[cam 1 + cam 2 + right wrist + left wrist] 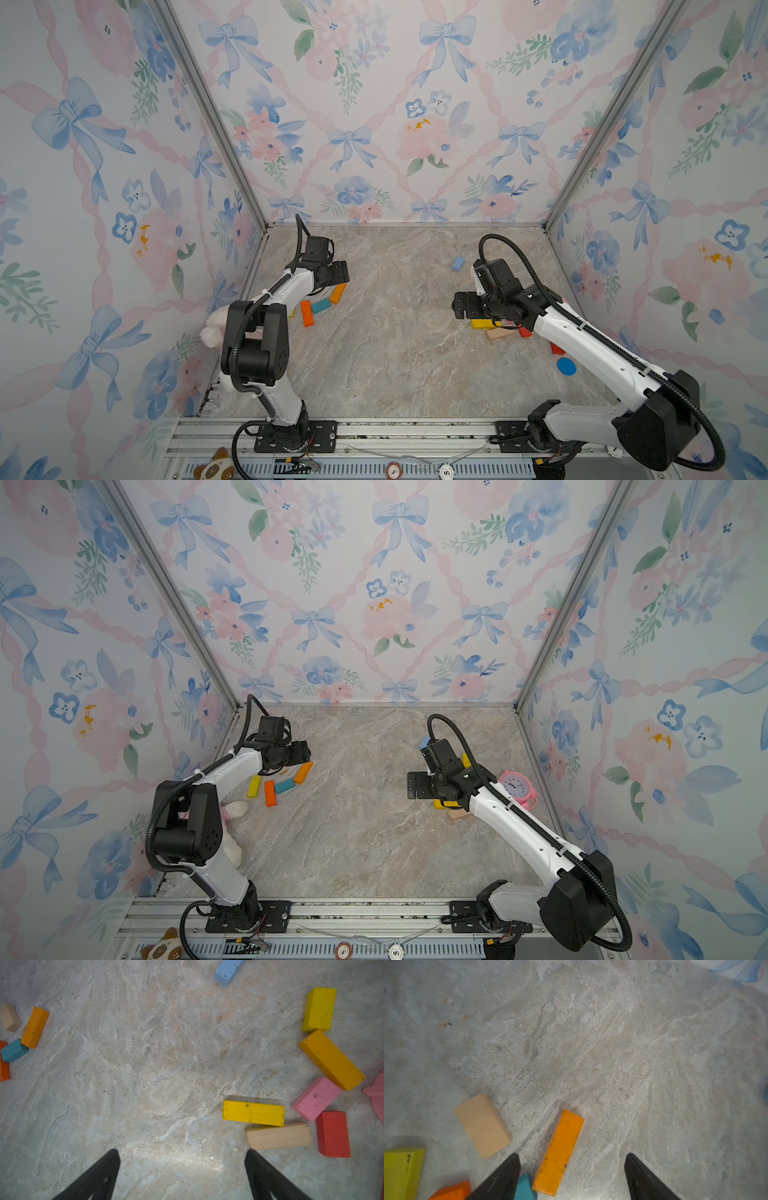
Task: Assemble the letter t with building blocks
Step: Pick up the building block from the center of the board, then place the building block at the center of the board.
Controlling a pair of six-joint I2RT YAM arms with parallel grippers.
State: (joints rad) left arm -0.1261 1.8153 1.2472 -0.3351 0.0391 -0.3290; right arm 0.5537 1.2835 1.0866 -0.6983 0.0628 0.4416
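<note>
Left hand [572, 1165], spread, straddles the far orange block [558, 1153], apparently positioned for pickup; right hand [182, 1153] hangs spread over bare surface [145, 1064].

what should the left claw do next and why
Probably close the left claw on the light orange block. In the left wrist view the block lies flat between its open jaws, not yet gripped, and the blocks are scattered with no t begun.

Both arms bent, reaching forward. left gripper [572, 1155] low near surface, fingers parted; right gripper [182, 1150] higher, fingers wide apart.
</note>
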